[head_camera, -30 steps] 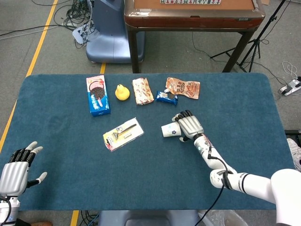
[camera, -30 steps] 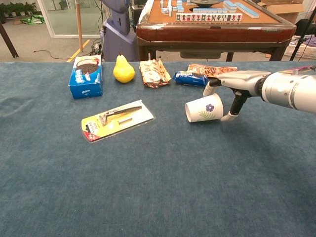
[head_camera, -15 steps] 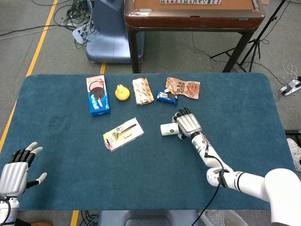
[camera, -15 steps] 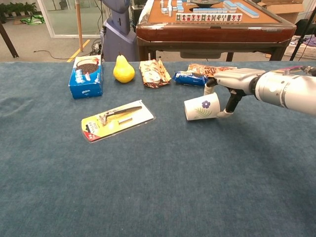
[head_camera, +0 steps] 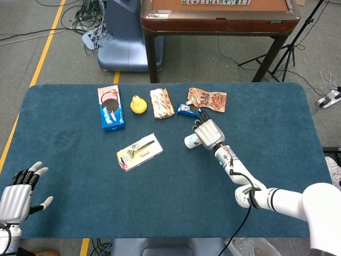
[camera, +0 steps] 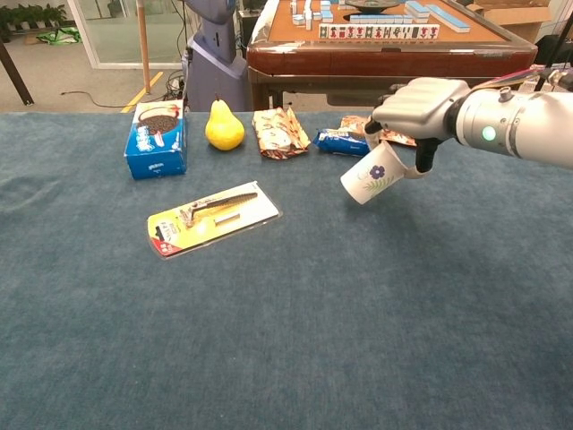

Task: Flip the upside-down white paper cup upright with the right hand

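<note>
The white paper cup (camera: 371,175) with a small purple flower print hangs tilted above the blue cloth, its closed base facing down and to the left. My right hand (camera: 417,108) grips it from above near its rim; in the head view the cup (head_camera: 191,141) pokes out to the left of that hand (head_camera: 206,132). Far off at the near left corner of the table, my left hand (head_camera: 17,196) hovers with fingers spread and holds nothing.
Along the back stand a blue cookie box (head_camera: 111,109), a yellow pear (head_camera: 138,104), a snack packet (head_camera: 161,102), a small blue packet (head_camera: 188,110) and an orange pouch (head_camera: 208,99). A carded razor (head_camera: 139,151) lies left of the cup. A wooden table (head_camera: 218,16) stands behind.
My right hand has lifted the cup off the cloth and moved it back toward the snack row; the cup has turned from lying sideways to slanting mouth-up. The left hand stays put.
</note>
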Controlling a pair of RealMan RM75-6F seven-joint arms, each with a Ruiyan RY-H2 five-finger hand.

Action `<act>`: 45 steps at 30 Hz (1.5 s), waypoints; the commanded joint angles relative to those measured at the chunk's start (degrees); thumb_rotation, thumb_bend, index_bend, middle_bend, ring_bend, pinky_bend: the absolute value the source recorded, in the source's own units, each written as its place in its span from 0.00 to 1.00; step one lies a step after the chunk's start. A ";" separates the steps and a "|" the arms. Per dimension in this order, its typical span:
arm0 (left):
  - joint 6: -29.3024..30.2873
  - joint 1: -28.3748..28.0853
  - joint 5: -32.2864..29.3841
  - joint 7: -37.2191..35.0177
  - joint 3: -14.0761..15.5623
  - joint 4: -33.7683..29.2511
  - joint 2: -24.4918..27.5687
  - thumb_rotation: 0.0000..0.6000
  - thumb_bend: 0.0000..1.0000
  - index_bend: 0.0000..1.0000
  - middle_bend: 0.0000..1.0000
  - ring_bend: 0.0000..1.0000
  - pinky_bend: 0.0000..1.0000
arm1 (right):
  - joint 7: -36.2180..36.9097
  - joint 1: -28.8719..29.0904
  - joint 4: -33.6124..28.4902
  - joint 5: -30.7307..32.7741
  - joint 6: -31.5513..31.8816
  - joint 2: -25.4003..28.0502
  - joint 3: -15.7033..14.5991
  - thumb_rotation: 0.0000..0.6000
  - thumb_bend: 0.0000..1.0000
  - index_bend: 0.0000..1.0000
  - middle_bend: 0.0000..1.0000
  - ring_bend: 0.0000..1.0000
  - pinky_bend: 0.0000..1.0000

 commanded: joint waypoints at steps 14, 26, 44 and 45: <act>-0.04 0.15 -0.05 -0.11 0.11 0.09 0.04 1.00 0.15 0.22 0.13 0.16 0.13 | -22.29 5.32 -0.01 4.01 4.29 -1.79 -7.19 1.00 0.28 0.34 0.22 0.06 0.00; -0.21 0.25 -0.25 -0.30 0.17 0.12 0.22 1.00 0.15 0.22 0.13 0.16 0.13 | -20.87 5.32 -1.26 6.14 5.25 -2.41 -5.25 1.00 0.29 0.00 0.05 0.00 0.00; -0.61 -0.86 -0.73 0.43 -1.17 0.99 -0.47 1.00 0.15 0.22 0.13 0.16 0.13 | 15.16 -9.52 -20.41 -4.10 15.20 13.66 1.75 1.00 0.28 0.06 0.20 0.08 0.01; -0.68 -0.95 -0.74 0.50 -1.22 1.02 -0.45 1.00 0.15 0.22 0.13 0.16 0.13 | 16.78 -10.47 -21.31 -4.61 15.54 14.48 1.72 1.00 0.28 0.07 0.21 0.09 0.02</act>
